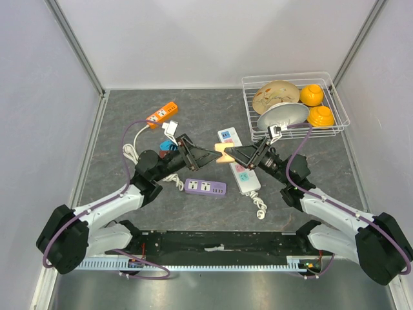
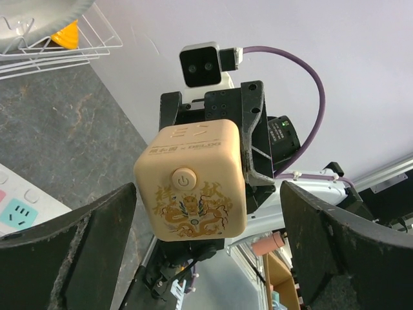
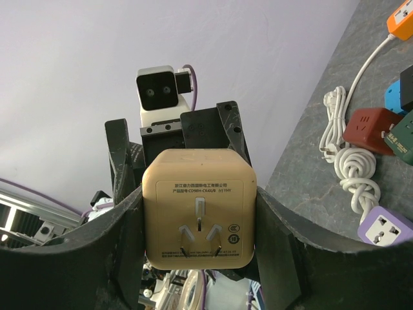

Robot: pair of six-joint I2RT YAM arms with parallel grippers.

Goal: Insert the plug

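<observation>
- Plug cube point(image 1: 224, 153) is hanging off the gray table point(image 1: 129, 187), in the middle, between the two arms.
- It is tan, with a round button and a gold dragon picture on one face, which is showing in the left wrist view point(image 2: 190, 187).
- Its three metal pins are pointing toward the right wrist camera point(image 3: 199, 216).
- The right gripper point(image 1: 233, 155) is squeezing the plug cube, one black finger pressing on each side point(image 3: 284, 245).
- The left gripper point(image 1: 213, 154) is standing wide apart around the plug cube. Its fingers point(image 2: 71, 252) are not touching it; a gap is showing on one side.
- A white power strip point(image 1: 227, 137) with pink and blue sockets is lying on the table under the two grippers.
- A purple power strip point(image 1: 205, 186) is lying nearer the arm bases.
- An orange power strip point(image 1: 161, 114) is lying farther back on the left.
- A white wire basket point(image 1: 287, 76) is sitting in the far right corner, holding bowls.
</observation>
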